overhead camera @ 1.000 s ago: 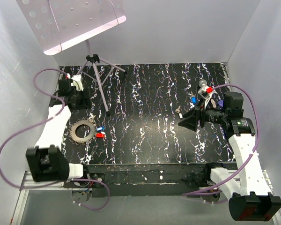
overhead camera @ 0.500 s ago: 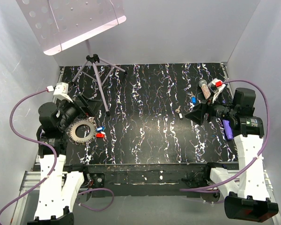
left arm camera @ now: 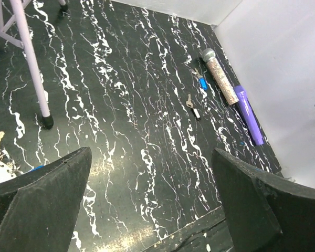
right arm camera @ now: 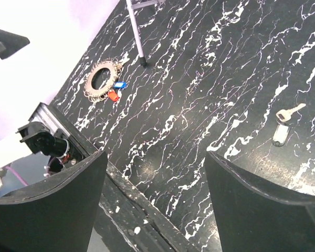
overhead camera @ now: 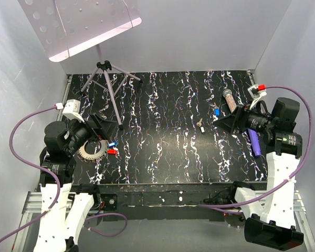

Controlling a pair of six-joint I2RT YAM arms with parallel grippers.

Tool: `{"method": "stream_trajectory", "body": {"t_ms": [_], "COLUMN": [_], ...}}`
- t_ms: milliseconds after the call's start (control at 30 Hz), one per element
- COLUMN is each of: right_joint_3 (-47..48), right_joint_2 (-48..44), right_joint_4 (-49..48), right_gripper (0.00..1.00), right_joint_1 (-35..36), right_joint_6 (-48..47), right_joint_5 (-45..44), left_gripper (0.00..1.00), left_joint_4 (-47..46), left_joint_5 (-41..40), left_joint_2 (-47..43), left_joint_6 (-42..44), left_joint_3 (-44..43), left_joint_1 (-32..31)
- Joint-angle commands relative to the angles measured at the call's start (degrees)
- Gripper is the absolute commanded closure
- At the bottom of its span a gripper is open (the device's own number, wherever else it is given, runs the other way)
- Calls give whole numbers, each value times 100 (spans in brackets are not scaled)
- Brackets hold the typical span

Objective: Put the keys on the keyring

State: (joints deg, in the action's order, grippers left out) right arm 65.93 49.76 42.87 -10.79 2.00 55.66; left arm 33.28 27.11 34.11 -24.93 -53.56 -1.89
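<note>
- Top view: the keyring point(overhead camera: 92, 148) lies beside your left gripper point(overhead camera: 100, 128); the silver key point(overhead camera: 200, 125) and blue key point(overhead camera: 216, 111) lie near your right gripper point(overhead camera: 223, 123).
- Left wrist: jaws wide apart, empty. Those keys look light, stiff and slippery.
- Right wrist: jaws spread, empty. Pinch the silver key's head.

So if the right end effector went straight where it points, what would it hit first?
Probably just the bare black table. The open right end effector tilts down at it; the silver key lies off to one side. Depth is hard to judge.
</note>
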Motion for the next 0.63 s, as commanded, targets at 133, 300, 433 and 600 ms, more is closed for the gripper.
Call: {"method": "stream_trajectory", "body": {"t_ms": [133,300,433,600], "right_joint_3": [175,113,78,-27], "right_joint_2": [-238,-265,-291,-300], "right_joint_4": [-446,-490,-517,-639], "right_gripper": [12,10,10,10], "right_joint_1": [-169,-204,-257,-345], "right_joint_6": [1522,1602,1602,1663], "right_joint_5": [-907,-1119,-1066,-890], "left_gripper": [2,2,2,2], "left_joint_4": [425,574,662,750], "left_joint_5": [-743,-743,-804,-901], "left_joint_2": [-132,-124,-132,-176], "left_joint_6": [-135,14,163,278], "left_joint_3": [-190,-304,-304,-252], "left_joint_1": [-92,-101,-145,-189]}}
